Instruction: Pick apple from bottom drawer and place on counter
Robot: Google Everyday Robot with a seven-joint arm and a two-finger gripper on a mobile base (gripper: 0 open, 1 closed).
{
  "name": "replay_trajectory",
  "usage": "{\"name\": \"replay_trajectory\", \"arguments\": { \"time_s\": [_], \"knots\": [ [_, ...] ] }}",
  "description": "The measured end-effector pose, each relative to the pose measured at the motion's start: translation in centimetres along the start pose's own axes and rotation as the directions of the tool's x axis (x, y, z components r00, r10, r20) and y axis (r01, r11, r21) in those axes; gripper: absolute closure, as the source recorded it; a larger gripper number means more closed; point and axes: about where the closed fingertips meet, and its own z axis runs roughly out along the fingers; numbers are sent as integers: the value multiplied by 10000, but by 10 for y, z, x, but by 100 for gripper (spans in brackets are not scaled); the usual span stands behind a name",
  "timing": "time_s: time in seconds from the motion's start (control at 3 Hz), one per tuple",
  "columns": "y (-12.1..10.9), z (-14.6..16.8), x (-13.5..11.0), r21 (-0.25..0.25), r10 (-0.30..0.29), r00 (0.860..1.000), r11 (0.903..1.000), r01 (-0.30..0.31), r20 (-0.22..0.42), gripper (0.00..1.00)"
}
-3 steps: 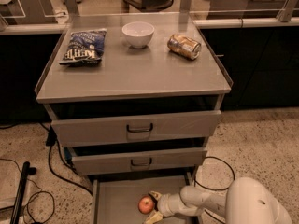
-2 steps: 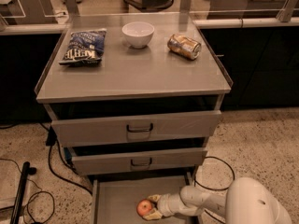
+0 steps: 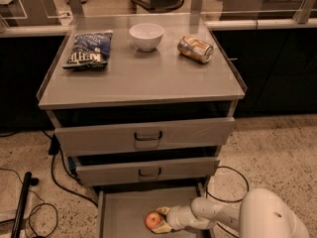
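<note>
The apple (image 3: 151, 220) lies in the bottom drawer (image 3: 124, 214), the gripper (image 3: 159, 220) at its right side with fingers (image 3: 162, 211) closing around it. Seat it deep between them, close firmly — then draw out clear of the upper drawers (image 3: 188, 133) before rising to the counter (image 3: 143, 78).

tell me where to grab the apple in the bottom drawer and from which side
Grip the apple across its widest middle, coming in low from the picture's right, where the hand is, beside it in the bottom drawer. It is round and lies on a flat floor, so opposite sides at mid-height probably hold best.
</note>
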Motion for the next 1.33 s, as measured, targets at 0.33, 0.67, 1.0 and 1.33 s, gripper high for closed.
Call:
{"name": "replay_trajectory", "arguments": {
  "time_s": [0.33, 0.67, 1.0, 1.33],
  "knots": [
    [0, 0, 0, -11, 1, 10000, 10000, -1, -5, 100],
    [1, -18, -7, 91, -53, 9999, 9999, 54, -139, 100],
    [2, -57, -26, 449, -335, 9994, 9984, 339, -98, 100],
    [8, -92, -45, 590, -572, 9983, 9967, 565, 111, 100]
  ]
}}
